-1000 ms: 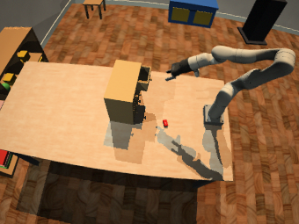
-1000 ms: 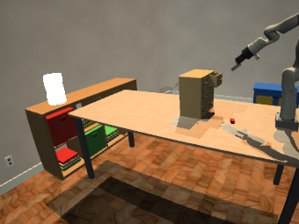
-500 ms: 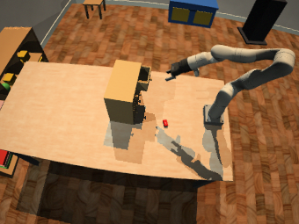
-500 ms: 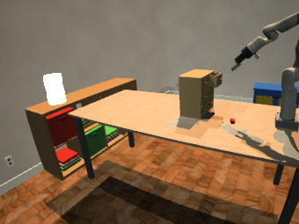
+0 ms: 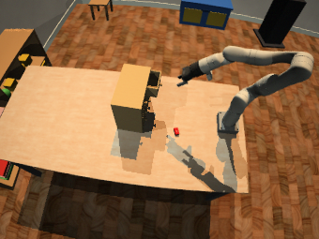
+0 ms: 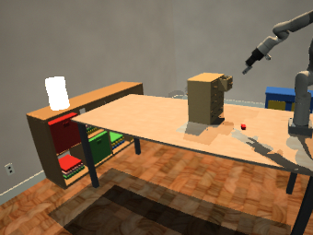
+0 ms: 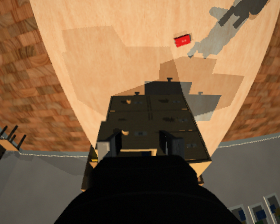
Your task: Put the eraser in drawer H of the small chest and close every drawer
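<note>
Gripper (image 5: 181, 81) (image 6: 247, 70) (image 7: 140, 139): spread wide, unladen | upper drawer (image 5: 154, 83) (image 6: 226, 83): pulled out, marking unreadable | eraser (image 5: 176, 131) (image 6: 243, 126) (image 7: 183, 40): on table (image 5: 70, 111) (image 6: 152, 123) (image 7: 100, 20), at five o'clock from drawer in top view | left: loading, closing

The table (image 5: 70, 111) (image 6: 138, 118) (image 7: 135, 30) is shown from high above; from a side, farther back; from the wrist, close, facing the chest (image 5: 130, 87) (image 6: 200, 99) (image 7: 150, 120); both are shared.

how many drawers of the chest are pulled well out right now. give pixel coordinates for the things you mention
1: an upper drawer (image 5: 154, 88) (image 6: 226, 83), sticking out of the front of the chest (image 5: 131, 87) (image 6: 200, 99) on the robot's right. A slightly opened one lower down could be hidden in shadow.
</note>
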`<state>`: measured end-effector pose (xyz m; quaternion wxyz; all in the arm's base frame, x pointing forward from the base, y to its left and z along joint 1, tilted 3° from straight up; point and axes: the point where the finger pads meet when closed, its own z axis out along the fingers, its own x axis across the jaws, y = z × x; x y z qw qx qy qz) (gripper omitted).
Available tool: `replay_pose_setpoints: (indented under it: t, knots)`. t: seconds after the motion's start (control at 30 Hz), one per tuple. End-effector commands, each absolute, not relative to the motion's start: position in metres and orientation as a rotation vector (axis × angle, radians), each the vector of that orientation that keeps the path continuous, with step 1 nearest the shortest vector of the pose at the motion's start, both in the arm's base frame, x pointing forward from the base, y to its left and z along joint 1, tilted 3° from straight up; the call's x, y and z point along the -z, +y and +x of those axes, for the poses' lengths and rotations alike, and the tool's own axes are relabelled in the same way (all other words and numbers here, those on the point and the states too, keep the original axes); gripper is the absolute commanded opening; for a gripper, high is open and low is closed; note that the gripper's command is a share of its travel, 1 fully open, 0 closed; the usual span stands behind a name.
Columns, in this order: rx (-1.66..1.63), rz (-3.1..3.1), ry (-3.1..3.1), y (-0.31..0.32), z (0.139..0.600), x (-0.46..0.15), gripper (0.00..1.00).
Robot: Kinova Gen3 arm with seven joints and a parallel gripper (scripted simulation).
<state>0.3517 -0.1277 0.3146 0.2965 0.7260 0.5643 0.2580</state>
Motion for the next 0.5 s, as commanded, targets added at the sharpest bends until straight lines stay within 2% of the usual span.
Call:
replay_pose_setpoints:
  t: [0.0,0.47]
  knots:
    - [-0.679,1.938,1.493,-0.1322,0.3531,-0.3176,1.0]
    - [-0.608,2.02,1.56,-0.1323,0.3528,-0.3226,1.0]
